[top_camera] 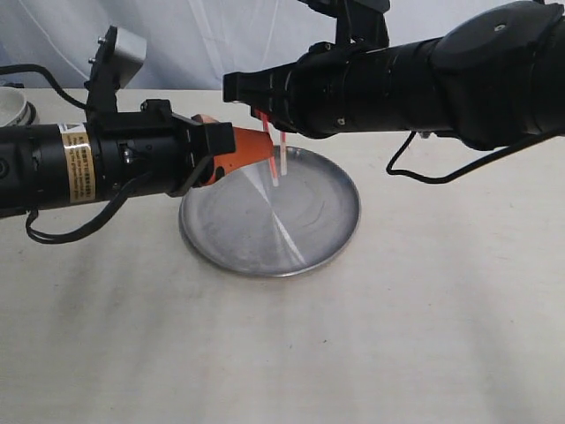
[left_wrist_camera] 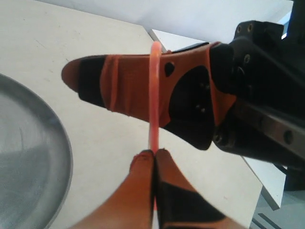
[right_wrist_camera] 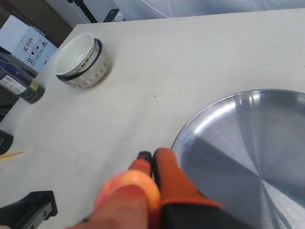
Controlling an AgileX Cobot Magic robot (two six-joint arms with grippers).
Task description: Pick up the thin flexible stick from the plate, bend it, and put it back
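The thin red-orange stick point(left_wrist_camera: 154, 100) is held in the air between both grippers, bent sharply into a U. My left gripper point(left_wrist_camera: 155, 153) is shut on its lower end. My right gripper point(right_wrist_camera: 152, 158) has its jaws together, and the stick point(right_wrist_camera: 127, 187) arches as a blurred loop over one finger close to the camera. In the exterior view the left gripper point(top_camera: 261, 150) and right gripper point(top_camera: 267, 117) meet above the far left rim of the silver plate point(top_camera: 318, 247), with the stick point(top_camera: 274, 166) hanging between them. The plate point(right_wrist_camera: 248, 157) holds nothing.
A small white bowl point(right_wrist_camera: 80, 59) with a patterned rim stands on the table away from the plate, partly seen at the exterior view's left edge point(top_camera: 12, 104). Boxes point(right_wrist_camera: 21, 43) sit beyond the table edge. The right arm point(top_camera: 424, 75) spans above the plate's far side.
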